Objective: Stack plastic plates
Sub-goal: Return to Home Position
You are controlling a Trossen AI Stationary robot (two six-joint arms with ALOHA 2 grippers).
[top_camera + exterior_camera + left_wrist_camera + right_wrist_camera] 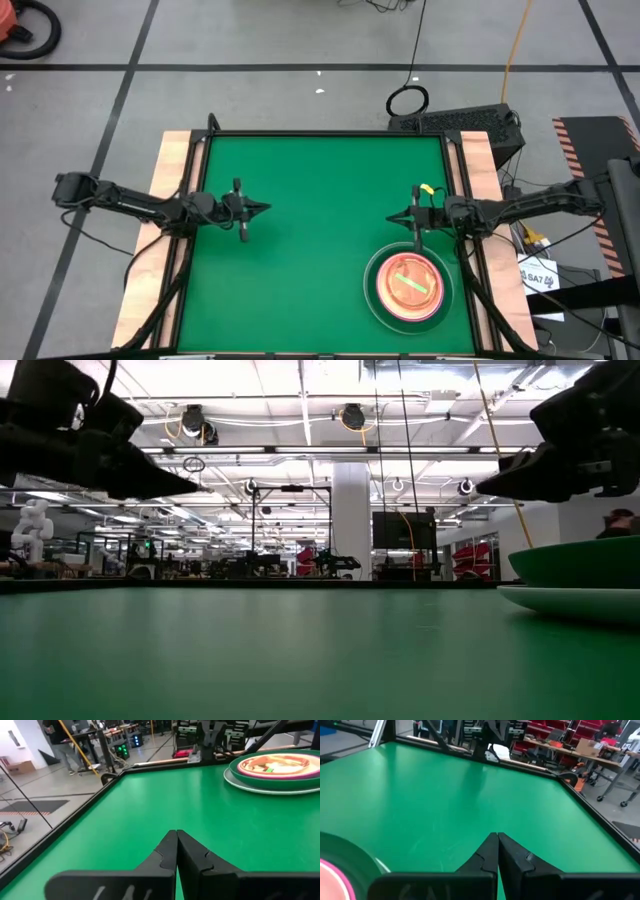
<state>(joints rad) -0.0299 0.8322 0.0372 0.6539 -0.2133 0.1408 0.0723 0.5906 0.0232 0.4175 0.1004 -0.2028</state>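
The plastic plates [408, 286] sit in one stack on the green table, near its right near corner: a pale plate at the bottom, a dark green one on it, then pink and orange ones, with a small green piece on top. The stack also shows in the left wrist view [280, 770] and the low view [585, 575]. My left gripper [266, 209] hovers shut over the table's left side, far from the stack. My right gripper [390, 216] hovers shut just beyond the stack's far edge. Neither touches a plate.
A raised black rim [330, 133] frames the green table, with wooden boards [172, 190] along both sides. The middle and far part of the mat [320, 190] lies bare between the two grippers. Cables and a black box [470, 122] lie on the floor beyond the far right corner.
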